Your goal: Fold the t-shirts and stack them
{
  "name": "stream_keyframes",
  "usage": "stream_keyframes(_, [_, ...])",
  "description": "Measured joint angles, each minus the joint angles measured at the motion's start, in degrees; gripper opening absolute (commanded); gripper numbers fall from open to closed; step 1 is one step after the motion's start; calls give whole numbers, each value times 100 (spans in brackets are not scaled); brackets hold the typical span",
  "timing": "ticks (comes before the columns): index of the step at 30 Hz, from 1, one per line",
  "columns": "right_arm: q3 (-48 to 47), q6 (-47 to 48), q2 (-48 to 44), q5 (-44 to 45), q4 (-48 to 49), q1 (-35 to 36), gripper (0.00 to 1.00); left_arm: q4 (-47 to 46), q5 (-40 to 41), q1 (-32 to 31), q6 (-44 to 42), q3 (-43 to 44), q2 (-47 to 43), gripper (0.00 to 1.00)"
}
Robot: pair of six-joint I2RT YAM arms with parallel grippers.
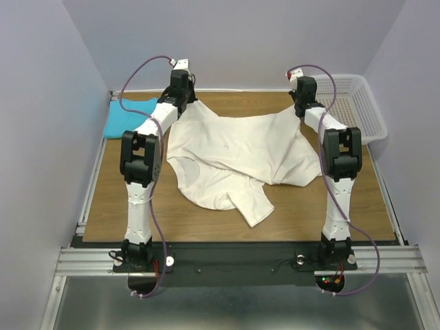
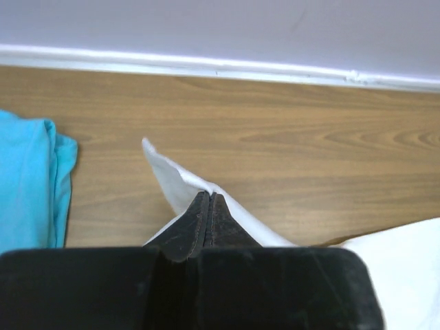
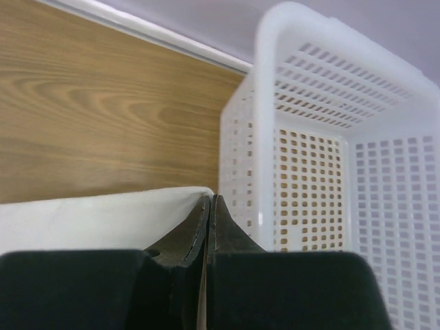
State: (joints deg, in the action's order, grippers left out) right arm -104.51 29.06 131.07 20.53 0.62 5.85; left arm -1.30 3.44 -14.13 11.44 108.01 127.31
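Two far corners pinched, top view: left gripper (image 1: pixel 183 98) and right gripper (image 1: pixel 300 106) hold the cream t-shirt (image 1: pixel 234 148) stretched crosswise between them. Left wrist: jaws pressed on it, turquoise t-shirt (image 2: pixel 27 179) off left. Right wrist: same pinch, basket (image 3: pixel 309 172) just right.

Large cream-white t-shirt (image 1: pixel 234 155) rumpled across the middle of the table (image 1: pixel 124 206), two far corners drawn up and apart, one sleeve trailing nearward; turquoise t-shirt (image 1: pixel 127 117) folded at the far-left corner, apart.
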Motion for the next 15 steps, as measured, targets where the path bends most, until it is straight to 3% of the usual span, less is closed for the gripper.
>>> stream_keyframes(6, [-269, 2, 184, 267, 31, -160, 1, 380, 444, 0, 4, 837, 645, 0])
stream_keyframes(7, [-269, -7, 184, 267, 50, -173, 15, 468, 522, 4, 2, 881, 699, 1])
stream_keyframes(8, [-269, -22, 184, 258, 79, -177, 28, 568, 525, 13, -15, 920, 739, 22])
stream_keyframes(9, [-264, -55, 184, 188, 74, -177, 42, 597, 522, 20, -31, 966, 778, 35])
stream_keyframes(10, [-251, -87, 181, 87, 79, -177, 54, 636, 481, 26, -87, 1025, 811, 43])
stream_keyframes(11, [-184, -151, 144, -160, 96, -177, 72, 658, 398, 37, -109, 1071, 828, 49])
stream_keyframes(12, [-61, -214, 57, -369, 72, -177, 76, 675, 302, 37, -133, 1102, 828, 55])
stream_keyframes(15, [243, -420, -302, -1073, -153, -177, 87, 654, 72, 37, -208, 1102, 748, 61])
